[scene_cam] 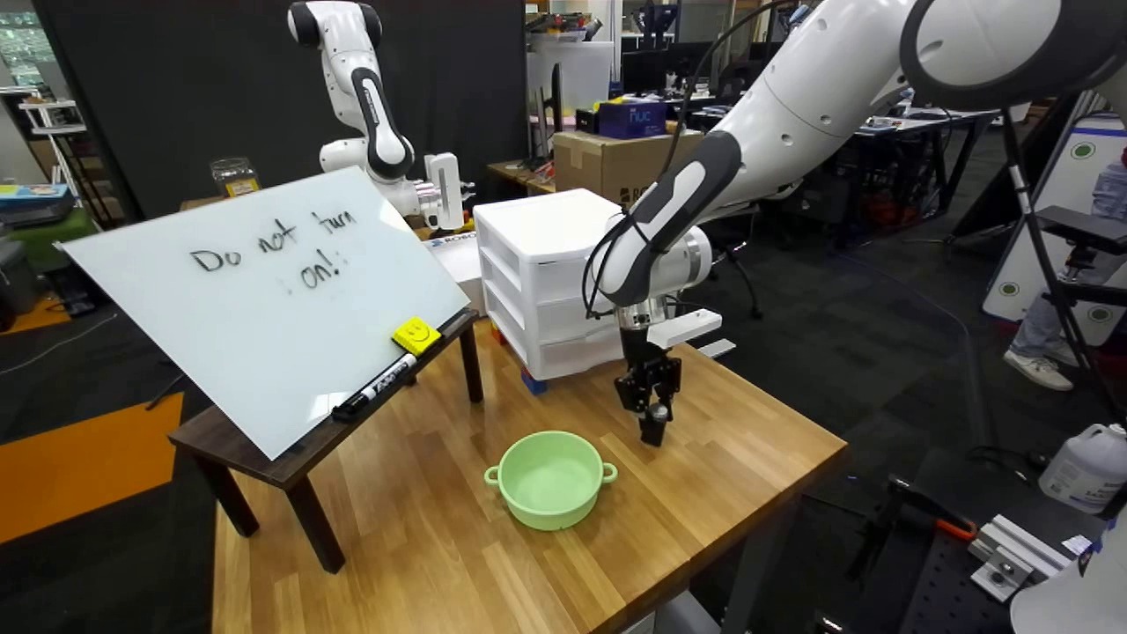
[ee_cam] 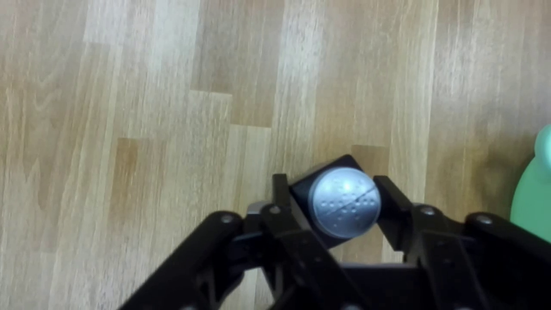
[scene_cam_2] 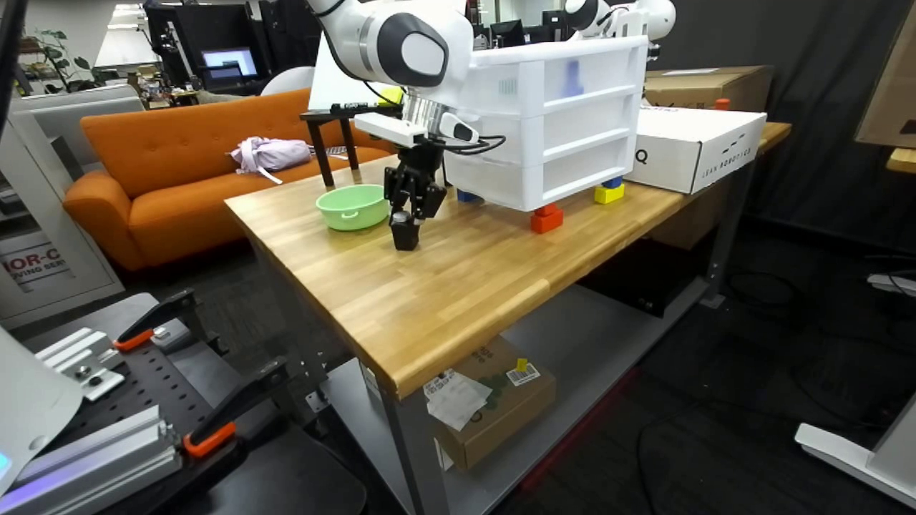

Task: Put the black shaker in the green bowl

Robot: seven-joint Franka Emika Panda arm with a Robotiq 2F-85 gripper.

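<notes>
My gripper (scene_cam: 653, 405) is partly closed around the black shaker (scene_cam: 652, 431), with a finger against each side of its upper part. In the wrist view the shaker's round silver top with small holes (ee_cam: 345, 204) fills the space between my fingers, and its black square body shows around it, turned at an angle. I cannot tell whether its base touches the table. The green bowl (scene_cam: 552, 480) stands upright on the table beside the shaker, apart from it, and looks empty. In the wrist view only its edge and a handle show at the right (ee_cam: 533, 198).
A white drawer unit (scene_cam_2: 572, 121) stands on coloured blocks (scene_cam_2: 546, 220) close behind my gripper. A tilted whiteboard (scene_cam: 264, 264) leans on a small dark stand (scene_cam: 255, 458). A white box (scene_cam_2: 705, 146) and another robot arm (scene_cam: 374, 123) are farther back. The wooden table edge (scene_cam: 757, 511) is nearby.
</notes>
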